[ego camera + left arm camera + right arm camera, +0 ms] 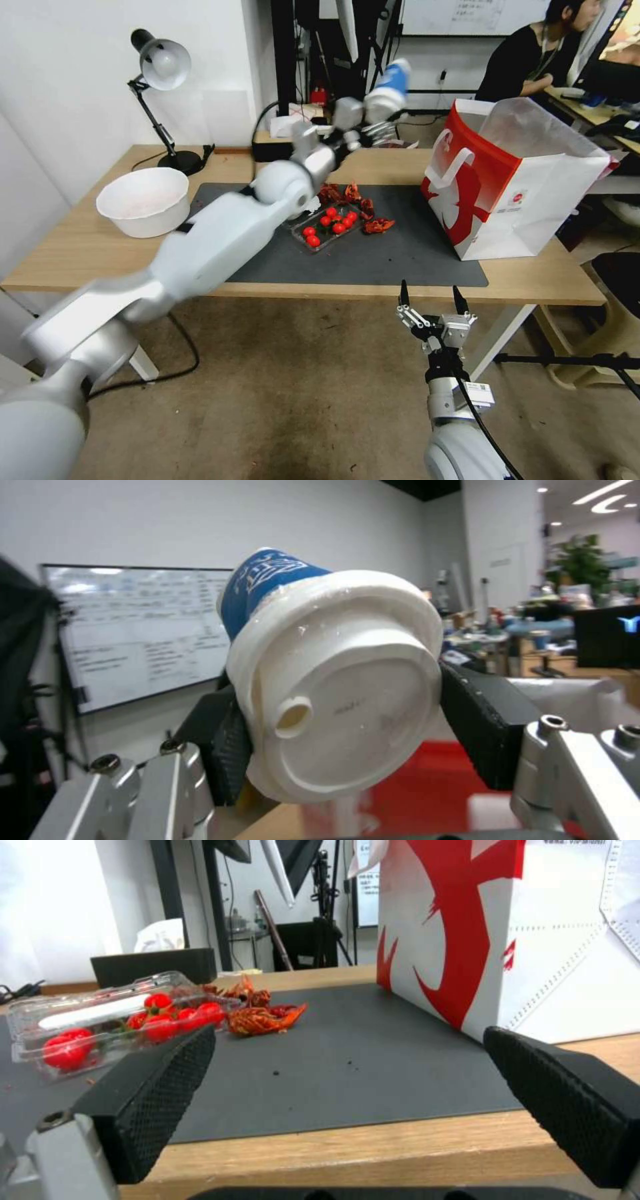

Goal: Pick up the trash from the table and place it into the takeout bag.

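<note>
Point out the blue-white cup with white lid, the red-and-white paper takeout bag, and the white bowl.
Blue-white cup with white lid point(347, 690): left wrist view, lid's flat face.
Red-and-white paper takeout bag point(467, 193): head view, red side panel.
White bowl point(137, 223): head view, outer wall.

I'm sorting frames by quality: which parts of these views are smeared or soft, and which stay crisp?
Head view: the left arm and left gripper holding the cup are smeared, while the table, bag and open right gripper are crisp. Left wrist view: the cup is fairly sharp, the room behind soft. Right wrist view: the mat is clear, and the near fingers too.
</note>
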### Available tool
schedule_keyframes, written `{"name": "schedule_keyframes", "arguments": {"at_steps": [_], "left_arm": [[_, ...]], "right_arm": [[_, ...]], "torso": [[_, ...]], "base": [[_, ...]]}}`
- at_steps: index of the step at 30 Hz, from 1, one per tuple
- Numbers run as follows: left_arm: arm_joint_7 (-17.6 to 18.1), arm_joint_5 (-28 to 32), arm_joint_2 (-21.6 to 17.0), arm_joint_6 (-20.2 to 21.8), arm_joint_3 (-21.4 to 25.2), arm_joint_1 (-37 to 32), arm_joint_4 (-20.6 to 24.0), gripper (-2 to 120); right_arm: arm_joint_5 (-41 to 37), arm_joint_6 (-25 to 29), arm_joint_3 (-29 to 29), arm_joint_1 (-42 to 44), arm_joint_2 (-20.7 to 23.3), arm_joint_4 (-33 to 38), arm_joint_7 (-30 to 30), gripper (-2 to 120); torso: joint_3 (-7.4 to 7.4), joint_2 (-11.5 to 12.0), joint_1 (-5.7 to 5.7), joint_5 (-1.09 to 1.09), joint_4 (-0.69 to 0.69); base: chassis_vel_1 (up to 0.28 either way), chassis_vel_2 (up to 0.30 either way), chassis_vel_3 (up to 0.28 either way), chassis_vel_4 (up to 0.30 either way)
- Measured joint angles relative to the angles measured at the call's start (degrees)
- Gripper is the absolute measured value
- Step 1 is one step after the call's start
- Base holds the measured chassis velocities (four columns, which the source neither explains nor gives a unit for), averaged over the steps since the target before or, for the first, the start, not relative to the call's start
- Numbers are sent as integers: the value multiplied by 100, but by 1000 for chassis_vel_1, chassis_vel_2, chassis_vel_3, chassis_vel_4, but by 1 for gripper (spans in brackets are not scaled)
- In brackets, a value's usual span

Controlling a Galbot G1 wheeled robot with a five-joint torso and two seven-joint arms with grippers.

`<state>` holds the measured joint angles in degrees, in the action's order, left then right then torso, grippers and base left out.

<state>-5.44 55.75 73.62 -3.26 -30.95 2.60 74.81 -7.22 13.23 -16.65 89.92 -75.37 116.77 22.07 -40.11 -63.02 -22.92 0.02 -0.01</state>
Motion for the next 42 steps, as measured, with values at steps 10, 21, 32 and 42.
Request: {"name": "schedule_keyframes", "arguments": {"at_steps": [10,21,32,42], "left_arm": [[-156,206,704,6,-374,550,-478,60],[-292,265,1291,18,-581,856,-923,60],[-575,253,1886,-6,-1021,1018,-1634,60],[-552,214,1865,-8,-1117,912,-1592,88]], "right_arm": [[0,-1,4,-3,-17,-2,0,100],[-1,-1,-3,5,-17,2,2,100],[-21,9,-23,17,-15,44,17,100],[-25,16,-2,-26,-25,0,20,100]], "torso": [[0,0,0,0,1],[1,0,0,-1,1],[0,-1,0,-2,2],[1,-1,0,-2,1]], "base": [[0,0,0,0],[0,0,0,0],[0,0,0,0],[0,0,0,0]]}}
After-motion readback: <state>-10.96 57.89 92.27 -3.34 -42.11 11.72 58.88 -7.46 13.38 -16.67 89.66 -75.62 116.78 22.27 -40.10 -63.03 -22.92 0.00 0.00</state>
